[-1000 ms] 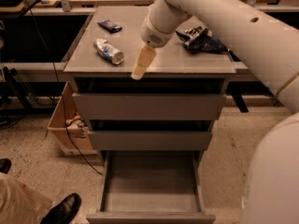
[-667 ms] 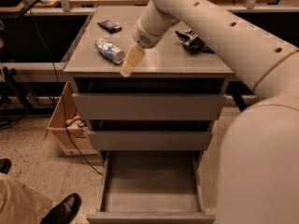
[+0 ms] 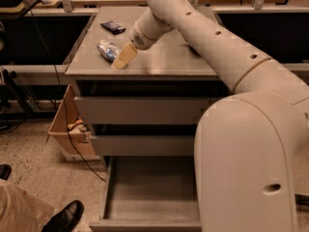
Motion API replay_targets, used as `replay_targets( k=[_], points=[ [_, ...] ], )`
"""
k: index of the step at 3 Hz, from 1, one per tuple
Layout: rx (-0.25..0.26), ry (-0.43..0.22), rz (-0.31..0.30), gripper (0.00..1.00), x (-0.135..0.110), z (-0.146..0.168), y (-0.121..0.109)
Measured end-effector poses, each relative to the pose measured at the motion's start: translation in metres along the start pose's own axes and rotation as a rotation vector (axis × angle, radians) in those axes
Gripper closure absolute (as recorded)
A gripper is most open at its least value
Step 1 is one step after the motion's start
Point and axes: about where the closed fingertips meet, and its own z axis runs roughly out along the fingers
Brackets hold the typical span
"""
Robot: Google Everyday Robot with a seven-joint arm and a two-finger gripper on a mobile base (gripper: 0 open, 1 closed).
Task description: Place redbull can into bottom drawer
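The redbull can [image 3: 107,50], silver with blue patches, lies on its side on the left part of the grey cabinet top [image 3: 164,62]. My gripper [image 3: 122,58] hangs just right of the can, low over the top, almost touching it. The bottom drawer [image 3: 145,193] is pulled out and open below, and its inside shows nothing in it. My arm crosses the view from the lower right and hides the drawer's right part.
A small flat dark blue packet [image 3: 113,27] lies at the back left of the cabinet top. An open cardboard box [image 3: 67,129] stands on the floor left of the cabinet. A person's black shoe [image 3: 63,218] is at the lower left. Two shut drawers [image 3: 140,110] sit above the open one.
My gripper has moved left across the cabinet top and now sits right beside the can. The can has not moved.
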Motion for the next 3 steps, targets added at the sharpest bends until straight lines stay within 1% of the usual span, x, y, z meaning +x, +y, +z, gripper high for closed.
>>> replay_targets(
  k=[1,2,3],
  points=[
    [-0.016,-0.034,0.078,0.0,-0.009,0.018,-0.008],
    [-0.04,-0.059,0.122,0.14,-0.02,0.028,-0.007],
    [-0.084,-0.081,0.134,0.37,-0.036,0.038,0.005]
  ],
)
